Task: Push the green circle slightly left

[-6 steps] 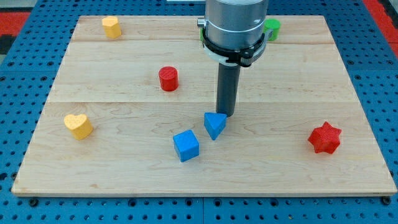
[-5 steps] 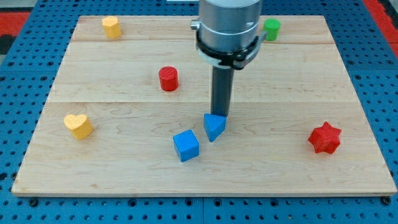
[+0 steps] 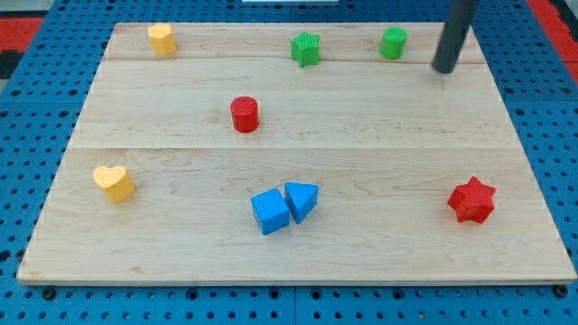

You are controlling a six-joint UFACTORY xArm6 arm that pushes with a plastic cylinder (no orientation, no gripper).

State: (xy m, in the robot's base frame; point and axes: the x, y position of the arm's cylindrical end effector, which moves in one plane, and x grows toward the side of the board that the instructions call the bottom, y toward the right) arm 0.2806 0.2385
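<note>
Sitting right of green circle [image 3: 393, 42], my tip [image 3: 443, 69]; green star [image 3: 306, 49] left, no gripper.

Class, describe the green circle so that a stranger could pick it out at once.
Look along the wooden board's top edge, right of centre. Two green blocks sit there; the green circle is the smooth round one nearer my tip, while the green star is ridged.

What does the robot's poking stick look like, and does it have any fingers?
No fingers at all. In this view I show only a straight, smooth rod, dark grey to black, round like a thick marker, entering from the view's top. It ends in my tip, plain and blunt. No cables, stickers or markings show on it. The rest of my arm is out of view.
</note>
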